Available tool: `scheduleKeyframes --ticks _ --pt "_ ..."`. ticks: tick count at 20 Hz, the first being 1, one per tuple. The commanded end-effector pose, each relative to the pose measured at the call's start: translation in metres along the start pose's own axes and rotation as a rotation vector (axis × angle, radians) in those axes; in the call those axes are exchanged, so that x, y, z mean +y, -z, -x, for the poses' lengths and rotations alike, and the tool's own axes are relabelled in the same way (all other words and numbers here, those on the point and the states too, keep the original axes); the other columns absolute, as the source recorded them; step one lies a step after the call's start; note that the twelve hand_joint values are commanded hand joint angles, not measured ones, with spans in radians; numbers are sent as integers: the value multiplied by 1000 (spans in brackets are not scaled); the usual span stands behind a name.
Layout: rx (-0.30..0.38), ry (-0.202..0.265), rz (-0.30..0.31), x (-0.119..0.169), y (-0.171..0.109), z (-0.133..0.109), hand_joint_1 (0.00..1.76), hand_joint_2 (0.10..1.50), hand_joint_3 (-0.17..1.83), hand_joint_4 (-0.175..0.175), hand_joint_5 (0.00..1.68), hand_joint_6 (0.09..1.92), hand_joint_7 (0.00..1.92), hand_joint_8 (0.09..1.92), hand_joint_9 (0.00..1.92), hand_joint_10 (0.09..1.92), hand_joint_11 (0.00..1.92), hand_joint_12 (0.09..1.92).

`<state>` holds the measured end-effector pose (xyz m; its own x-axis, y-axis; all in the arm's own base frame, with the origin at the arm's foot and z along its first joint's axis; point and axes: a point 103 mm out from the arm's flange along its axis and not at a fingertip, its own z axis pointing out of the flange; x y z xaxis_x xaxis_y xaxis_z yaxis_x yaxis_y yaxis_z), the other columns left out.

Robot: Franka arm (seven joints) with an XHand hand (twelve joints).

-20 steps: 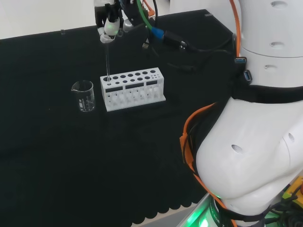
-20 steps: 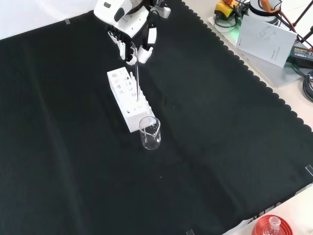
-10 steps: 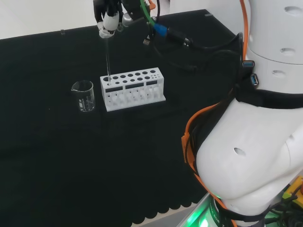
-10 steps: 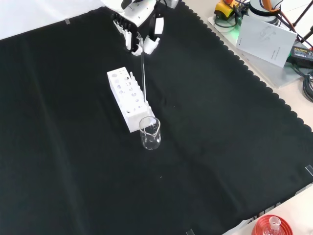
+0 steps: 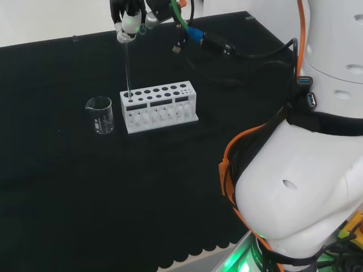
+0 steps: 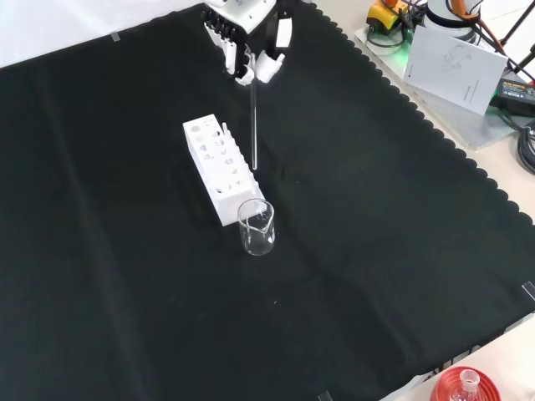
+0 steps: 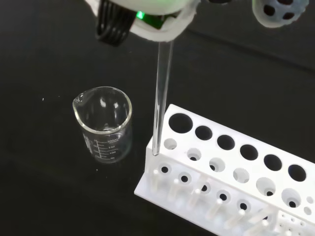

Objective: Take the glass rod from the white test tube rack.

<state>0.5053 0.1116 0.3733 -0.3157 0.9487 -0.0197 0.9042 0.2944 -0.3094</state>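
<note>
Above the white test tube rack (image 5: 159, 106), near its beaker-side end, hangs the hand (image 5: 129, 21) — fingers curled in and pinched on the top of the glass rod (image 5: 127, 65). Rod upright, thin and clear, dropping straight from the fingertips (image 6: 266, 67) toward the rack. From the head view, lower tip right at the end hole of the rack's top row; from the front view, tip seen at the rack's right edge, level with its top face (image 6: 219, 163). Up close from the wrist, rod (image 7: 162, 93) down past the rack's corner (image 7: 170, 142), tip against the white edge beside the first small hole — whether clear of the rack or touching it, cannot tell. Underside of the hand (image 7: 142, 14) blurred and white, with a green glow, clamped over the rod's top end.

Just beside the rack's end, a small clear beaker (image 5: 100, 114) — upright, spout turned away from the rack, graduated marks on its wall, standing apart from the rack on the black cloth (image 5: 85, 192). Same beaker (image 6: 257, 226) just below the rack's near end from the front, and large beside the rack from the wrist (image 7: 104, 123). Other holes of the rack open and dark, pegs along its lower tier bare.
</note>
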Motion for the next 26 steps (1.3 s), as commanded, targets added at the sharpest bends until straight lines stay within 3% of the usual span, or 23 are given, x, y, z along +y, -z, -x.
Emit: scheduleKeyframes --ticks 1,10,26 --pt "-10 18 8 -10 5 -21 1179 756 601 -175 1119 902 1451 510 1676 153 1564 762" --pt "-4 48 13 -13 7 -38 1179 751 611 -175 1120 903 1456 505 1680 150 1563 763" --pt "-8 43 5 -16 6 -34 1179 739 629 -175 1126 902 1463 496 1686 143 1562 765"
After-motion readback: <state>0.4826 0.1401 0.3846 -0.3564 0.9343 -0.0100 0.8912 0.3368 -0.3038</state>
